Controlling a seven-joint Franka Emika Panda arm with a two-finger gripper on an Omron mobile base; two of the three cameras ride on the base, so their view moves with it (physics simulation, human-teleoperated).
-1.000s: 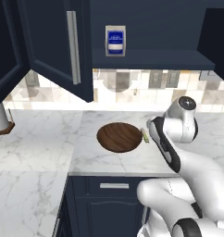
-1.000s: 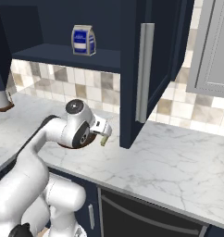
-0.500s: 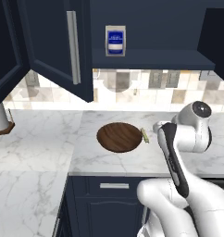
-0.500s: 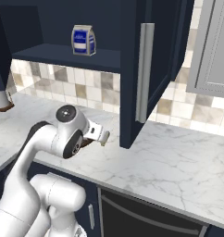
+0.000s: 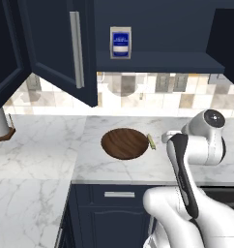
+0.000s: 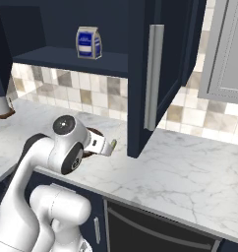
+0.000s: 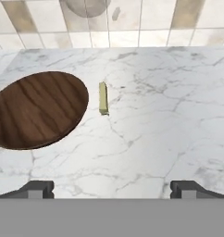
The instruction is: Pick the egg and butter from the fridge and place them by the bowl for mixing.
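Tool (image 7: 112, 187): jaws wide, empty; butter (image 7: 103, 97) lies on the surface ahead of it, just beside the bowl (image 7: 37, 109); back your tool away clear, then fetch the egg.

Even, bright rendered light, sharp throughout; soft shade beneath the upper cabinets (image 5: 153, 29).

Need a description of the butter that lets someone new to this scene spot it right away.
Find the white marble counter below the navy wall cabinets, then the dark wooden bowl sitting on it. The butter lies flat on the marble just off the bowl's rim, apart from it. It is a thin pale yellow-green stick, far smaller than the round brown bowl beside it.
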